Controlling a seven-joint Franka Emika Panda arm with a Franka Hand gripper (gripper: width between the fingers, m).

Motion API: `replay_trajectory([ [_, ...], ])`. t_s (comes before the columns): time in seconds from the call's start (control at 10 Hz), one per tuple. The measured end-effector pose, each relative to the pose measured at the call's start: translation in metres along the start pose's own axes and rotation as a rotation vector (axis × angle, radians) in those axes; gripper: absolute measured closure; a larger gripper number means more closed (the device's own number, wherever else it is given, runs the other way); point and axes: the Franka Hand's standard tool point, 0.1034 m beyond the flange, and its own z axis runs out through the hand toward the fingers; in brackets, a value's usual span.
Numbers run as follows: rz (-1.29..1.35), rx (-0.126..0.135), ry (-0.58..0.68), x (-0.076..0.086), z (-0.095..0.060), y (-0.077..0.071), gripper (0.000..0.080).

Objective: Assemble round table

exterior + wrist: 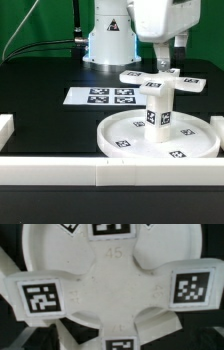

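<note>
Round disc [125, 137]: lies flat on the black counter [40, 75] near the front rail [60, 172], rim up, tags on its face.
Cylinder [157, 119]: stands upright at the disc's centre, tagged on its sides.
Cross-shaped piece [161, 82]: sits level on top of the cylinder; in the wrist view it fills the picture, tags on its arms [110, 286].
Gripper [163, 64]: directly above the cross, at or touching its far arm; the jaws stand open and do not hold it.
Handling: looks like rigid, light, smooth plastic, likely slippery and not fragile.
Where to hold: probably across one flat arm near the hub, where its parallel edges give the jaws purchase.
Risk: a sideways push could tip the tall stack.
Marker board [100, 97]: flat behind, well apart.
</note>
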Motion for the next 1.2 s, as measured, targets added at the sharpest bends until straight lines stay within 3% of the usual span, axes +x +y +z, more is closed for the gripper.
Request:
replay_trajectory([
  [0.2,-0.177,-0.009,-0.018,0.004,0.0,-0.002,0.0151],
  [0.6,-0.428,-0.007,-0.029,-0.004,0.002,0.002,0.0151],
  [1.0,-0.734,0.01,-0.042,-0.015,0.01,0.003,0.0151],
  [1.2,-0.765,0.015,-0.044,-0.018,0.012,0.002,0.0151],
])
